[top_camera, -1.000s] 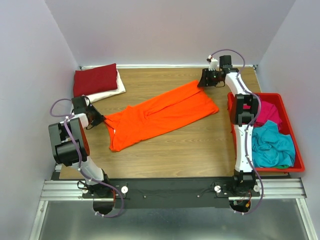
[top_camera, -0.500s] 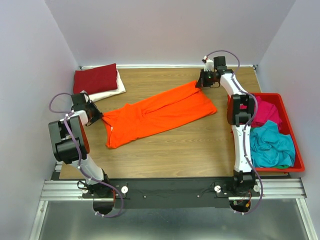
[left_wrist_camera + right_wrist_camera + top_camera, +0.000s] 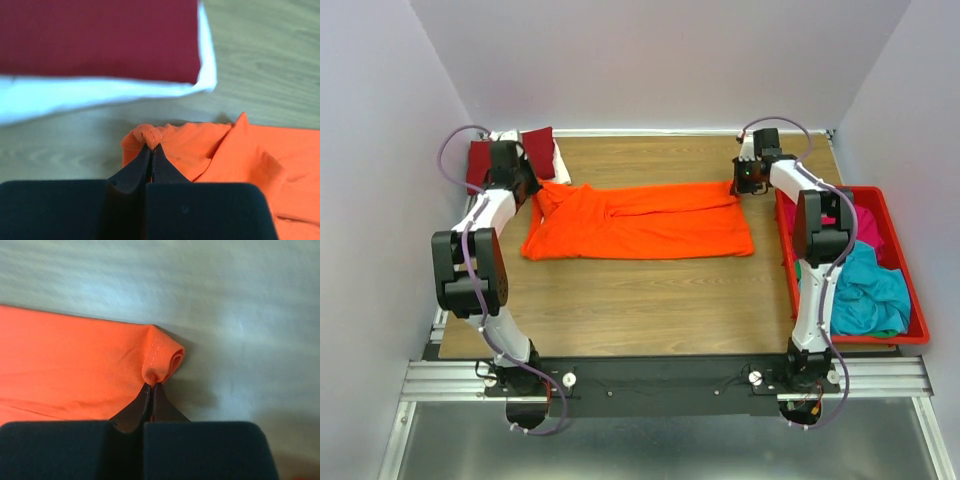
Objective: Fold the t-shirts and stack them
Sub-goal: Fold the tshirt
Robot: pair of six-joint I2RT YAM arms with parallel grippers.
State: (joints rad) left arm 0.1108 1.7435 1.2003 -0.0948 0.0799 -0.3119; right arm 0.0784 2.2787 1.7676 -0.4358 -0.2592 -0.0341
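On the desk [image 3: 650,300], in the top view, the orange t-shirt [image 3: 640,220] lies spread as a long flat band across the middle, left to right. Your left end effector [image 3: 533,188] is shut on the shirt's far left corner. Your right end effector [image 3: 738,187] is shut on its far right corner. A folded dark red t-shirt [image 3: 478,165] sits in the far left corner of the desk, partly hidden by the left arm. At the right edge a red tray [image 3: 910,300] holds a magenta t-shirt [image 3: 865,225] and a teal t-shirt [image 3: 870,290], both crumpled, with a green one showing under the teal.

In the left wrist view, the black fingers meet with no gap, pinching a small rolled nub of orange hem. The dark red t-shirt here rests on a folded white t-shirt [image 3: 75,95], just beyond the pinched corner but apart from it.

In the right wrist view, the fingers are likewise pressed together on a curled orange corner, with bare wood beyond it.

The step in hand looks like laying the orange shirt square, held taut between both arms, ready for a fold. Two shirts appear folded and stacked; at least three wait in the tray. The next move likely calls for you to let go of both pinched corners. Keep the left corner away from the stack as you let go.
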